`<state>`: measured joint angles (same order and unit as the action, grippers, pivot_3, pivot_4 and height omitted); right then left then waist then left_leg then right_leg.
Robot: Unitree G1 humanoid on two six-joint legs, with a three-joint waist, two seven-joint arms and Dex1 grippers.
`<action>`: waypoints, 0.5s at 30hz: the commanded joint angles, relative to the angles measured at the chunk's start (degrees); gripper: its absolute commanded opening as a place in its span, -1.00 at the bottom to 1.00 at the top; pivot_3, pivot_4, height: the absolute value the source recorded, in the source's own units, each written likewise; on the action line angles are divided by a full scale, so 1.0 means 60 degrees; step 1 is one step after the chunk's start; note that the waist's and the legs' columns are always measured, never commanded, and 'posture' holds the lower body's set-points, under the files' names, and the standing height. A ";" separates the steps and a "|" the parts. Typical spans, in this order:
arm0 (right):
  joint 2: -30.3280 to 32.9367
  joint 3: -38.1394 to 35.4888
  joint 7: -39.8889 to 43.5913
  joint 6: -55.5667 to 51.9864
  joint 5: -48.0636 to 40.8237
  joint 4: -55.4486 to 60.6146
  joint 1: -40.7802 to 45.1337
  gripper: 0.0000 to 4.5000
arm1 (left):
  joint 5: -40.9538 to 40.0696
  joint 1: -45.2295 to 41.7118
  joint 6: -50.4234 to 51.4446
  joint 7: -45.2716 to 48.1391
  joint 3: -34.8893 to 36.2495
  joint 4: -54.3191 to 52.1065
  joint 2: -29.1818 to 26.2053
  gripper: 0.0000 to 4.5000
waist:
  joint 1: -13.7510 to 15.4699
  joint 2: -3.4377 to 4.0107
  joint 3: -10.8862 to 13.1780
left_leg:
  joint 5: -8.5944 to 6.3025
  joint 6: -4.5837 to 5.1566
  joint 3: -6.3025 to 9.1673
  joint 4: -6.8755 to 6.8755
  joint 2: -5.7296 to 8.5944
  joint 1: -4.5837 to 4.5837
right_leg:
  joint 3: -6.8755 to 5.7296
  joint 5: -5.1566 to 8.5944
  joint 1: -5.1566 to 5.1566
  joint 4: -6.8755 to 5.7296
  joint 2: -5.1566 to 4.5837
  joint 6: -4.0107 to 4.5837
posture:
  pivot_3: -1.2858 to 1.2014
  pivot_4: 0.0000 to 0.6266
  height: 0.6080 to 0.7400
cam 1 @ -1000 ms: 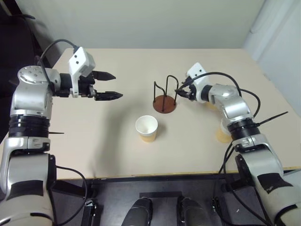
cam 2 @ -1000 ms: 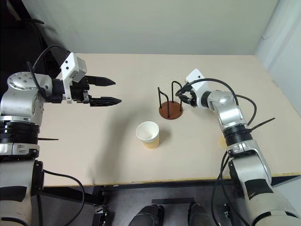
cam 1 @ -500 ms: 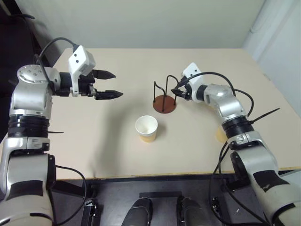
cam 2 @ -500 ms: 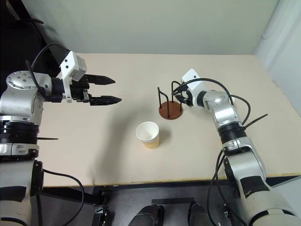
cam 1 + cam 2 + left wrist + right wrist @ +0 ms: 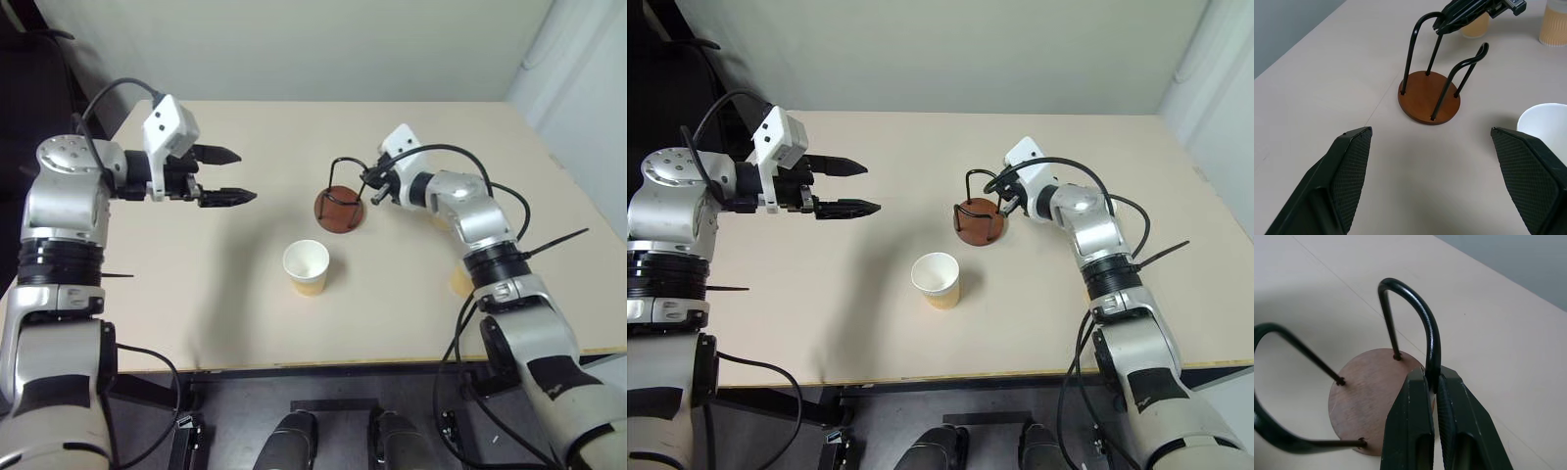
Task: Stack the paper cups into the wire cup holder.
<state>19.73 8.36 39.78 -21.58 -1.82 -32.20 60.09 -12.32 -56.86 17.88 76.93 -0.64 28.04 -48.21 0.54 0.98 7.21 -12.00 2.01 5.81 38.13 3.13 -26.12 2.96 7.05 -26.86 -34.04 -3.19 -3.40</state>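
1 paper cup [image 5: 306,266] stands upright near the tabletop's [image 5: 245,313] front edge, with the wire cup holder [image 5: 339,208] tipped toward the front just beyond it. right hand [image 5: 1432,382] pinches 1 wire loop; left hand [image 5: 235,176] hovers wide open, well left.

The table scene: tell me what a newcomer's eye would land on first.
The right hand, shut on a black loop of the wire cup holder, stands out at mid-table, with the holder's brown base tipped up. Just in front of it stands a paper cup, upright and empty. The left hand hovers wide open over the table's left side.
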 commanded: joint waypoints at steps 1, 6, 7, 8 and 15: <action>0.0350 -0.0261 0.0324 -0.0535 -0.0218 0.0798 -0.0167 -0.99 | -0.0132 -0.0249 -0.0151 -0.0052 0.0258 -0.0043 -0.0062 0.85 | 0.0001 0.0000 0.0000 | 0.0001 -0.0001 0.0000 -0.0001 0.0000 0.0000 | -0.0001 0.0000 0.0000 0.0000 0.0000 0.0000 | 0.03 -0.52 1.00; 0.1201 -0.0219 0.1098 -0.1530 -0.0410 0.2049 -0.0737 -0.99 | -0.0087 -0.0376 -0.0242 0.0009 0.0206 0.0160 -0.0034 0.85 | 0.0014 0.0000 0.0000 | 0.0003 -0.0004 0.0000 -0.0001 0.0000 -0.0001 | -0.0001 0.0000 0.0000 0.0001 0.0000 0.0000 | 0.03 -0.52 1.00; 0.1588 -0.0201 0.1429 -0.1864 -0.0471 0.2456 -0.0923 -0.99 | -0.0057 -0.0444 -0.0290 0.0028 0.0169 0.0264 -0.0002 0.85 | 0.0022 0.0000 0.0000 | 0.0003 -0.0004 0.0000 -0.0001 0.0000 -0.0002 | -0.0001 0.0001 0.0000 0.0002 0.0000 0.0000 | 0.03 -0.52 1.00; 0.1944 -0.0183 0.1734 -0.2198 -0.0546 0.2838 -0.1091 -0.99 | -0.0033 -0.0508 -0.0328 0.0045 0.0137 0.0357 0.0037 0.85 | 0.0047 0.0000 0.0000 | 0.0004 -0.0004 0.0000 0.0000 0.0000 -0.0003 | -0.0002 0.0001 0.0002 0.0003 0.0000 0.0000 | 0.03 -0.52 1.00; 0.2869 -0.0175 0.2449 -0.3822 -0.1084 0.4325 -0.1494 -0.99 | 0.0086 -0.0754 -0.0587 0.0161 0.0012 0.0781 0.0225 0.85 | 0.0023 -0.0002 -0.0001 | 0.0028 -0.0033 0.0000 0.0000 0.0000 0.0006 | -0.0001 0.0002 0.0011 0.0002 0.0000 0.0000 | 0.03 -0.52 1.00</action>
<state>36.15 7.74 53.38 -42.62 -6.93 -9.23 50.78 -11.79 -59.43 15.42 77.51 -1.05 32.84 -46.35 0.68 0.96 7.21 -11.87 1.95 5.81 38.11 3.12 -26.08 2.96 7.06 -26.81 -34.05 -3.18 -3.42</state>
